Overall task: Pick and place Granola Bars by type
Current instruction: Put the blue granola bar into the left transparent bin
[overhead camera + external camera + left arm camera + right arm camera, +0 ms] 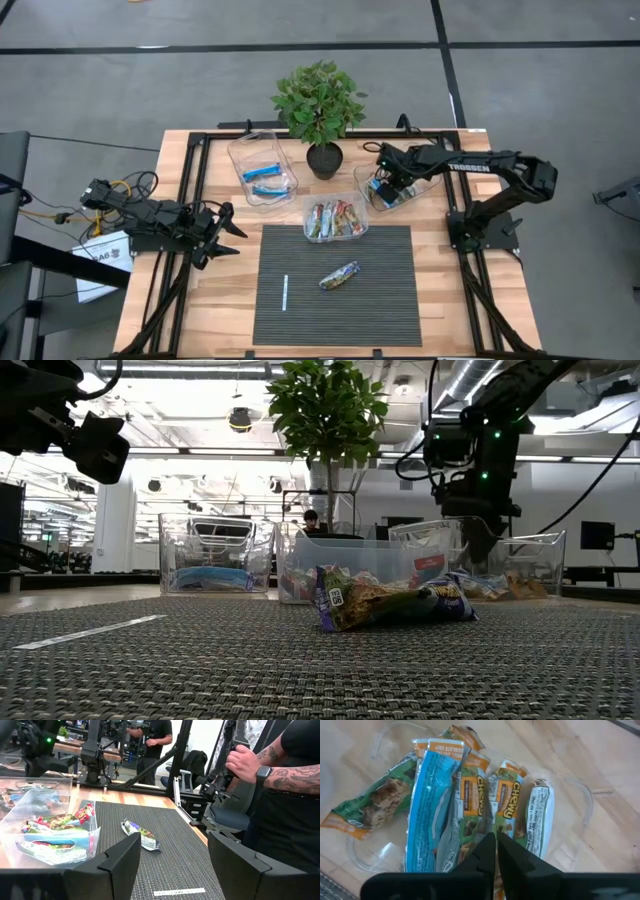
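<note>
The right gripper is down in the right tub, at right of centre in the high view, so the step in hand is most likely a drop or a pick inside that tub. In the right wrist view its fingers are pressed together with almost no gap and nothing visible between them. Directly beyond the tips lies a heap of bars: a blue bar across the left of the heap, orange-and-green "Chewy" bars in the middle, a silver-white bar at right. The tips sit just over the Chewy bars, at the lower centre of that frame; whether they touch a wrapper I cannot tell.

The blue bar looks out of place here, since two blue bars lie in the left tub, upper centre-left. If so, the next move calls for opening the fingers, shifting over the blue wrapper and pinching it without dragging its neighbours.

One loose bar lies on the dark mat, centre of the high view, with the middle tub of multicoloured bars above it.

The left gripper waits at the left table edge, fingers partly open, holding nothing.
</note>
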